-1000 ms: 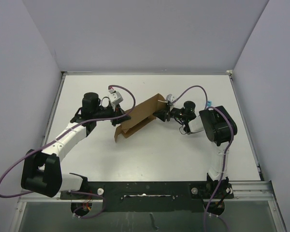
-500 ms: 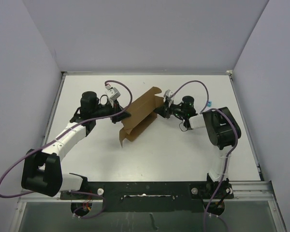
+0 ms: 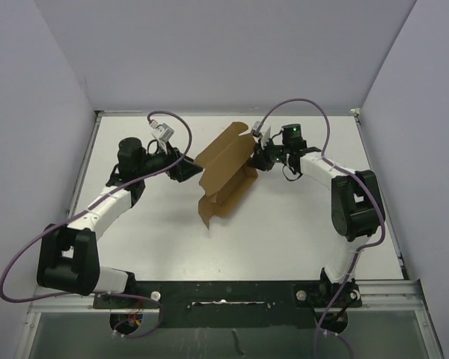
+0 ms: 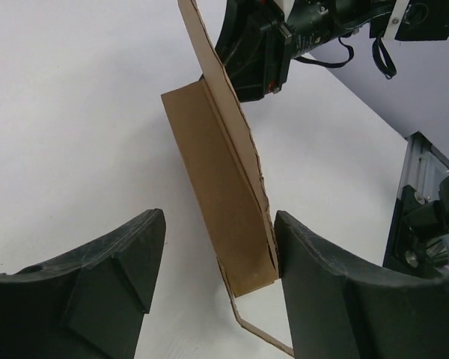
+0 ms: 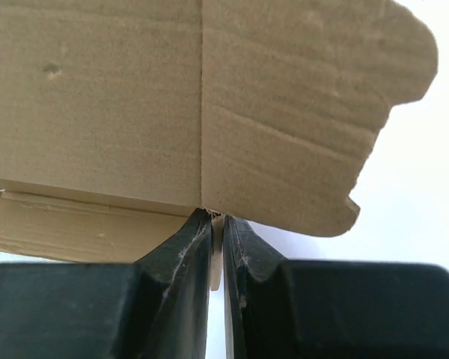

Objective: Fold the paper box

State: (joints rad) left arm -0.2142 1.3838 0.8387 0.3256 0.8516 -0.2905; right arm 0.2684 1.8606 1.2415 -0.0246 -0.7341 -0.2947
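The left gripper (image 4: pixel 218 233) has just let go: its jaws now stand apart, with the cardboard loose between them. The right gripper (image 5: pixel 217 221) has closed, pinching the thin edge of the paper box (image 3: pixel 224 176) at its far end, and has drawn it a little to the right. I'd say the hold has passed to the right arm, freeing the left for another flap. The box is plain brown and half folded. One long panel is raised along a crease, and it lies slantwise near the middle of the far edge.
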